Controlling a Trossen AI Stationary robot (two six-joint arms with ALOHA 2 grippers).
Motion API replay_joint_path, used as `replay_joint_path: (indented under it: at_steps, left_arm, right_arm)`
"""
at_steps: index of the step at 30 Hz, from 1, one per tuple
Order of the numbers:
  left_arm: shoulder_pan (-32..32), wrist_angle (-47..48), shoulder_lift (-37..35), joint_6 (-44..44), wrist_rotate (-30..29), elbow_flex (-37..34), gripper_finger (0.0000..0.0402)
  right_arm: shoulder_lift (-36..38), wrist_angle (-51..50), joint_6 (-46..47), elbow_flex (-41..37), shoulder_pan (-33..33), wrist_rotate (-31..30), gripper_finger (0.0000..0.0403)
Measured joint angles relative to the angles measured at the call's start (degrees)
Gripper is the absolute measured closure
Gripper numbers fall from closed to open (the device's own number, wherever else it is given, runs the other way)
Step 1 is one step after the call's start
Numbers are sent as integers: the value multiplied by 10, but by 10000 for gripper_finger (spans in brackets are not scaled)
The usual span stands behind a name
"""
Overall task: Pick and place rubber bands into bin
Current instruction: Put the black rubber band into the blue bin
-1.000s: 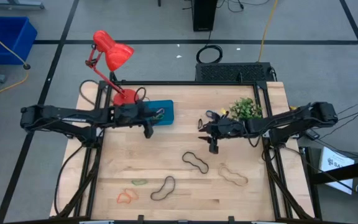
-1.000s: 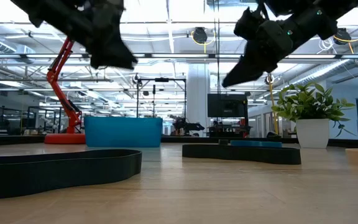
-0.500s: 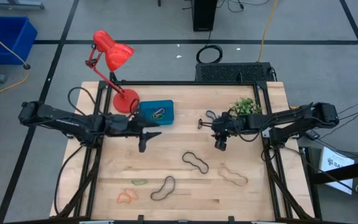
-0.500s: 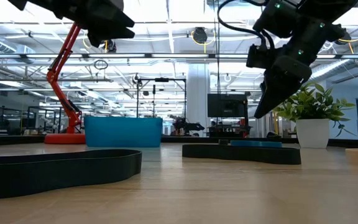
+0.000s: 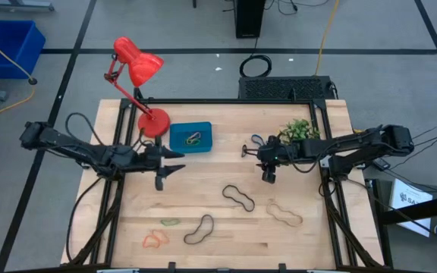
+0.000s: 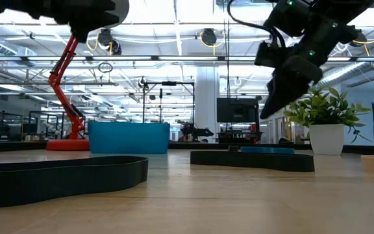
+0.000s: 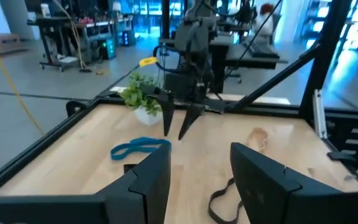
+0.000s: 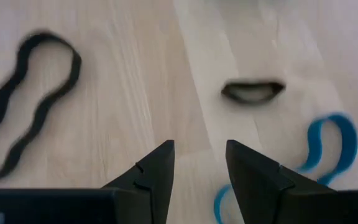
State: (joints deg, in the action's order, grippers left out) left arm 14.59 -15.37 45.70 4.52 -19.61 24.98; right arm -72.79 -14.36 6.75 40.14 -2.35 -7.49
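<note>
The teal bin (image 5: pixel 190 137) stands at the far left of the table beside the red lamp's base and holds a few rubber bands (image 5: pixel 193 138). More bands lie flat on the wood: black (image 5: pixel 238 197), tan (image 5: pixel 284 213), black (image 5: pixel 199 230), green (image 5: pixel 170 222), orange (image 5: pixel 155 240), blue (image 8: pixel 319 162) and a small dark one (image 8: pixel 252 91). My left gripper (image 5: pixel 165 174) hovers open and level, on the near side of the bin, with nothing between its fingers (image 7: pixel 201 180). My right gripper (image 5: pixel 268 176) hangs open, slanting down over bare wood between the black band (image 8: pixel 27 106) and the blue one.
A red desk lamp (image 5: pixel 139 68) stands at the far left corner, a small potted plant (image 5: pixel 298 133) at the far right. Black frame rails run along the table's edges. Bare wood lies between the two grippers.
My left gripper has drawn back from the bin toward the table's left and near side, swinging round as it went. My right gripper has tipped to slant more steeply down, staying almost in place. Neither has changed its opening; the bands have not moved.
</note>
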Motion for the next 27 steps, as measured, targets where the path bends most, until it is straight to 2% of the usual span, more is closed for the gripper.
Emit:
replay_joint_path:
  at_steps: [6, 12, 16, 22, 24, 27]
  left_arm:
    - [3, -17, -54, 8, 2, -47, 227]
    - [9, -11, -69, 18, 5, -61, 227]
    - [9, -2, -67, 15, 6, -61, 227]
    - [9, 4, -67, 15, 6, -61, 227]
    - [9, 6, -67, 16, 5, -61, 227]
    - [9, 6, -67, 16, 6, -61, 227]
  right_arm:
    - [-2, 96, -15, 0, -2, 0, 261]
    - [-35, 167, -51, 1, -14, 0, 261]
    - [-67, 157, -81, 34, -24, 1, 261]
    - [-123, 60, -123, 119, -51, 0, 261]
    - [-143, 39, -100, 140, -63, 1, 261]
    - [-163, 27, 26, 152, -89, 0, 261]
